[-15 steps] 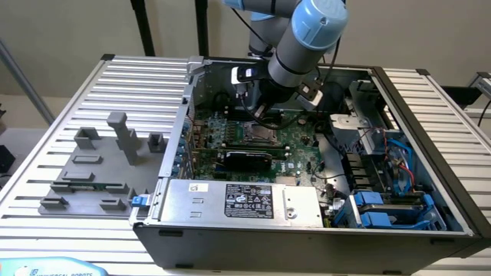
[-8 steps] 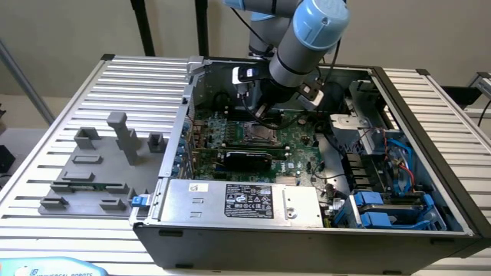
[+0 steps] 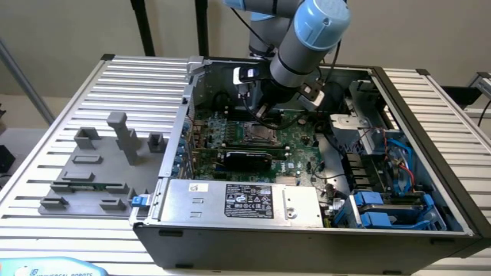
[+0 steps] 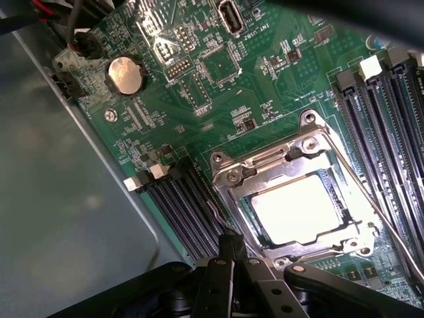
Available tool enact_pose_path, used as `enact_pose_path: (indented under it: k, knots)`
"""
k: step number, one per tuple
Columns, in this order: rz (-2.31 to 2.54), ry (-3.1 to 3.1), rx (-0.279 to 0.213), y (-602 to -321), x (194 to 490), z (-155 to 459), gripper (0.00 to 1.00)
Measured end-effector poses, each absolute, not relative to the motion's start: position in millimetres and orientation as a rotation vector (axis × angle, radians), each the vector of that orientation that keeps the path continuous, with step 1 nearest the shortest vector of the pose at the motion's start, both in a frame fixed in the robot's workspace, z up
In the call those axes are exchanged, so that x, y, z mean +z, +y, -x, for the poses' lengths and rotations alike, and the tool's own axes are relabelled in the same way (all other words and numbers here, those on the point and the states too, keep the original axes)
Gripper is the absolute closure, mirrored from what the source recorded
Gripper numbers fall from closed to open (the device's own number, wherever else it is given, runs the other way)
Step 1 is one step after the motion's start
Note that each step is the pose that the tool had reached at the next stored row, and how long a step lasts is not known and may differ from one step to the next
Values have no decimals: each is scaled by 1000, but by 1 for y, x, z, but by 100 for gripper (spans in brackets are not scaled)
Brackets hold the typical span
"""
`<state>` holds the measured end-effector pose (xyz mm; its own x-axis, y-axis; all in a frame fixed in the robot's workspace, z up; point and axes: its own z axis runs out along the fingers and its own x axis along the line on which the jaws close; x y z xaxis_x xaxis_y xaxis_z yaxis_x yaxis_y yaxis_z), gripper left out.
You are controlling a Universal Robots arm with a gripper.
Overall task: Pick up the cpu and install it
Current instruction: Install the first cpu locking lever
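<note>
The cpu [image 4: 301, 209], a pale, brightly shining square, lies flat inside the metal socket frame [image 4: 232, 173] on the green motherboard [image 4: 265, 99]. In the wrist view my gripper [image 4: 232, 244] is just off the socket's edge, its black fingers pressed together with nothing between them. It is apart from the cpu. In the exterior view the arm reaches down into the open computer case [image 3: 429, 149], with the gripper's body [image 3: 270, 110] just above the socket frame [image 3: 256, 132].
Dark memory slots [image 4: 391, 119] flank the socket on both sides. A coin battery [image 4: 124, 74] sits farther along the board. A power supply [image 3: 241, 201] and blue drive cages [image 3: 391, 210] fill the case's front. A grey fixture plate [image 3: 92, 190] with blocks lies at the exterior view's left.
</note>
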<state>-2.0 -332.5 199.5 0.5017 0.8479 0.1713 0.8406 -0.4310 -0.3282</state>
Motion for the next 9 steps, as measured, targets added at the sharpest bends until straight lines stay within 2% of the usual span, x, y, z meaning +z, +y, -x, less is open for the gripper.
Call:
enact_pose_path:
  k: [9]
  knots:
    - [2379,-1404,27,-332,197,1,89]
